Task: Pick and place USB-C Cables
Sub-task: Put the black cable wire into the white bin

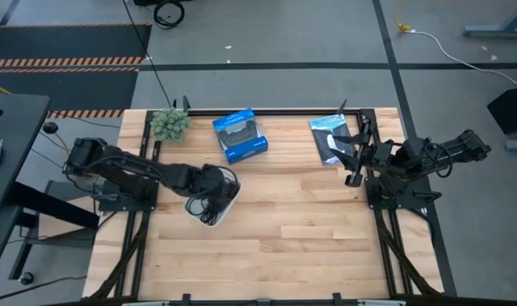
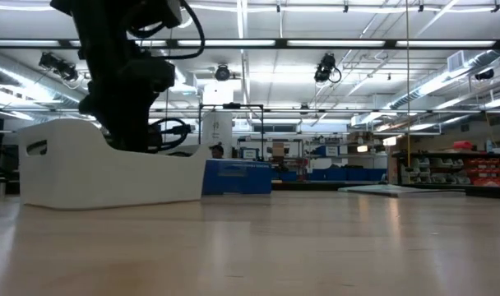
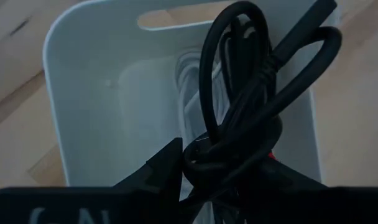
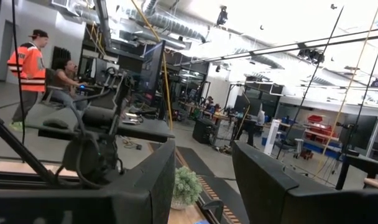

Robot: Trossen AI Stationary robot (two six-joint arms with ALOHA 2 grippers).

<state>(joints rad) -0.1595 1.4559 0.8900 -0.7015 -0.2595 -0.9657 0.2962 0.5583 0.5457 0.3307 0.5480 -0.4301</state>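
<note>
A glossy black coiled USB-C cable [image 3: 251, 106] dangles in loops right over the white plastic bin [image 3: 71, 93], pinched at its knotted waist by the left gripper [image 3: 223, 171], whose dark fingers are clamped on the bundle. Below it, on the bin's smooth pale floor, lies a thin white cable [image 3: 188, 93], and there is a flick of red beside the fingers, too little of it to name. This looks like the placing step: the cable is over the bin and only needs letting go.

From overhead, the left gripper [image 1: 209, 189] sits above the round-cornered bin [image 1: 227, 209] on the left-centre of the pale wooden slatted table [image 1: 309, 221], with black loops spilling out past the rim. The low view shows the bin's matt white wall [image 2: 110, 168] with a slot handle, and the dark arm plunging in behind it.

Next move, I'd judge: lower a touch, part the fingers, and let the springy loops settle inside. They are stiff and could snag on the rim or cling to a finger.

Farther out: a blue cardboard box with a black picture [image 1: 240, 135], a small green bushy plant [image 1: 169, 124] and a flat black packet [image 1: 331, 138] along the far edge. The right gripper [image 1: 358, 161] waits near that packet, its blunt dark fingers apart, holding nothing.
</note>
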